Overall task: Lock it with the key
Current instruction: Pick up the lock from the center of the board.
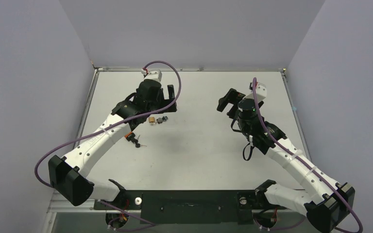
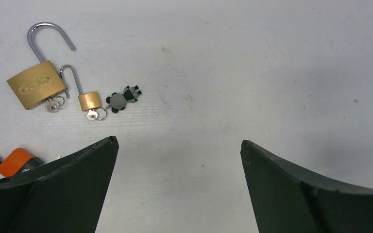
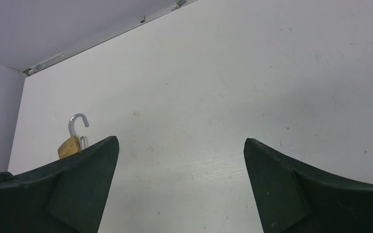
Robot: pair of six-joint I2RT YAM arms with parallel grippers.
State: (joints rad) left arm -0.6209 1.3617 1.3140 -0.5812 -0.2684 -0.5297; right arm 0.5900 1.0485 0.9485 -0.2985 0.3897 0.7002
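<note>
Two brass padlocks lie side by side on the white table, both with the shackle swung open. The large padlock [image 2: 34,85] has a key [image 2: 54,104] in its base. The small padlock [image 2: 88,100] carries its own key [image 2: 96,114], with a grey keyring charm [image 2: 121,98] beside it. My left gripper [image 2: 179,143] hovers open just to the right of them and holds nothing. From above, the padlocks [image 1: 153,120] sit below the left gripper [image 1: 161,103]. My right gripper [image 3: 181,141] is open and empty, far to the right [image 1: 227,99]. The large padlock [image 3: 70,143] peeks past its left finger.
An orange-bodied item [image 2: 13,161] lies at the lower left edge of the left wrist view. From above it sits beside the left forearm [image 1: 130,136], with small dark keys [image 1: 138,143] next to it. Grey walls enclose the table on three sides.
</note>
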